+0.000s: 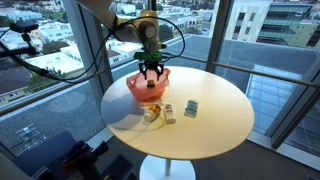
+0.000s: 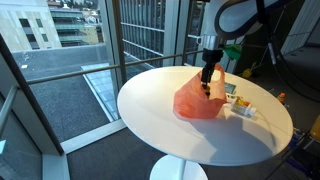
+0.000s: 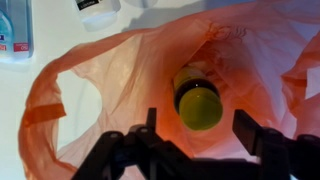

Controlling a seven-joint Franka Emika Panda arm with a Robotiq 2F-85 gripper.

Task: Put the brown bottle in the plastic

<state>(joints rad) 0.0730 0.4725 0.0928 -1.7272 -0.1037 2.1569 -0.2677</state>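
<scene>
The plastic is a translucent orange-red bag with its mouth open, and it sits on the round white table. It shows in both exterior views. The brown bottle, olive-yellow from above, stands inside the plastic. My gripper is open directly over the bottle, with a finger on each side and a gap to each. In both exterior views the gripper points down into the plastic's mouth.
A small grey-blue box and pale small jars lie on the table next to the plastic. In the wrist view the box is at the top left. Windows and railings surround the table.
</scene>
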